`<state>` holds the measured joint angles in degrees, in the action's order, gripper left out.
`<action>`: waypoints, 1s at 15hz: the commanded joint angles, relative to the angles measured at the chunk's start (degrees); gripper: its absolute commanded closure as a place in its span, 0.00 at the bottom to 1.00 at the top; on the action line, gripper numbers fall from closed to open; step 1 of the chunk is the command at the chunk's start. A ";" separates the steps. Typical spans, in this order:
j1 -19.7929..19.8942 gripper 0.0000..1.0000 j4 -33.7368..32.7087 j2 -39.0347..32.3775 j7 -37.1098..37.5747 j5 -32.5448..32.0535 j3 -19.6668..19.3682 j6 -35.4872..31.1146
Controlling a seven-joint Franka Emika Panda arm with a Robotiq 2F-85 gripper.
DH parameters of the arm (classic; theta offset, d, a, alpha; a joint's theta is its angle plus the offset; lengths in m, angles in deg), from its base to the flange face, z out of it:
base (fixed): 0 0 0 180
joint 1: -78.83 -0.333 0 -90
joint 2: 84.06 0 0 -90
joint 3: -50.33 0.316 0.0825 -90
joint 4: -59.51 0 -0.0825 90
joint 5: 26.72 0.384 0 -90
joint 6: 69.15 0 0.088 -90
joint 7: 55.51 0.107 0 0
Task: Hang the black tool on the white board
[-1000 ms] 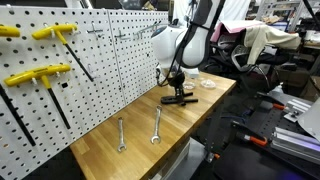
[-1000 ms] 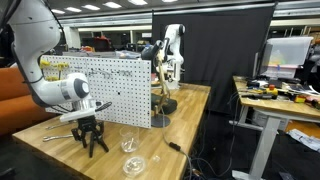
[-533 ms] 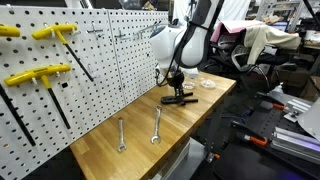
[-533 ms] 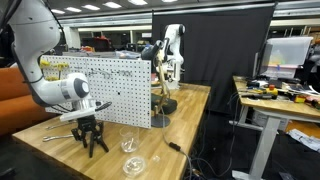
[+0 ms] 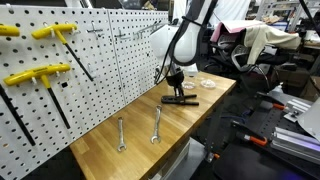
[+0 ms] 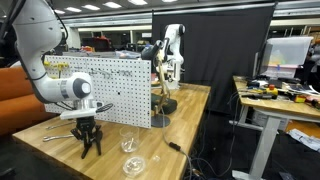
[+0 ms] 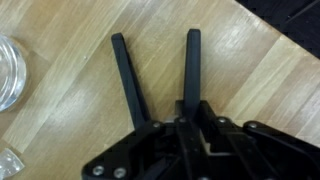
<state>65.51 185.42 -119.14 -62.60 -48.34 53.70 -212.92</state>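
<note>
tool [image 7: 178, 126] pinched nearly closed on hinge of matte black pliers [image 7: 124, 82]; slim handles splayed over wood-grain table [image 7: 255, 75].

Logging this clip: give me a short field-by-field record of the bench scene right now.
black tool: lying flat on the wooden table, handles spread, not on the board
gripper: directly over the tool's head end; nearly closed
white pegboard: upright along the table, yellow T-handled keys hanging on it
silver wrenches: two, flat on the table, apart from the tool
glass dish: clear, beside the tool
task status: tool not yet hung
</note>
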 commanded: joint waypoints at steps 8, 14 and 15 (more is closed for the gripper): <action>3.22 0.96 -0.53 0.51 -0.28 5.24 0.87 -4.45; -1.54 0.96 7.39 9.57 11.48 4.36 -1.38 -16.82; -2.76 0.96 9.27 11.59 13.78 3.74 -2.38 -18.57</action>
<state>66.15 188.40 -113.49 -54.55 -43.08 54.65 -225.91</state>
